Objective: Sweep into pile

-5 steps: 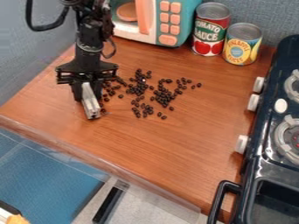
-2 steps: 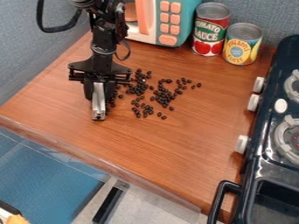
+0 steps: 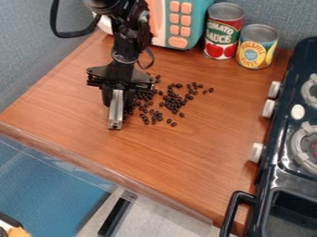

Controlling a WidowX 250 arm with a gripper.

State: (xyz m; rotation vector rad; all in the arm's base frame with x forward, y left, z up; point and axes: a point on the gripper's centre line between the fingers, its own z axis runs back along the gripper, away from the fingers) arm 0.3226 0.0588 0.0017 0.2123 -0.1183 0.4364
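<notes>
My gripper (image 3: 116, 126) hangs over the left-middle part of the wooden counter, with a pale metal bar-like piece pointing down toward the surface. Its fingers look pressed together around that silvery piece, at the left edge of the beans. The dark beans (image 3: 173, 101) lie scattered to the right of the gripper, thicker near the middle and looser toward the upper right. Part of the bean patch is hidden behind the gripper.
A toy microwave (image 3: 186, 23) stands at the back, beside a tomato sauce can (image 3: 223, 32) and a pineapple can (image 3: 256, 47). The toy stove (image 3: 282, 152) with white knobs runs along the right side. The counter's front edge (image 3: 105, 169) slopes down to the right.
The gripper has moved right across the counter, up to the beans. Beans at the left have shifted right or become hidden behind it.
</notes>
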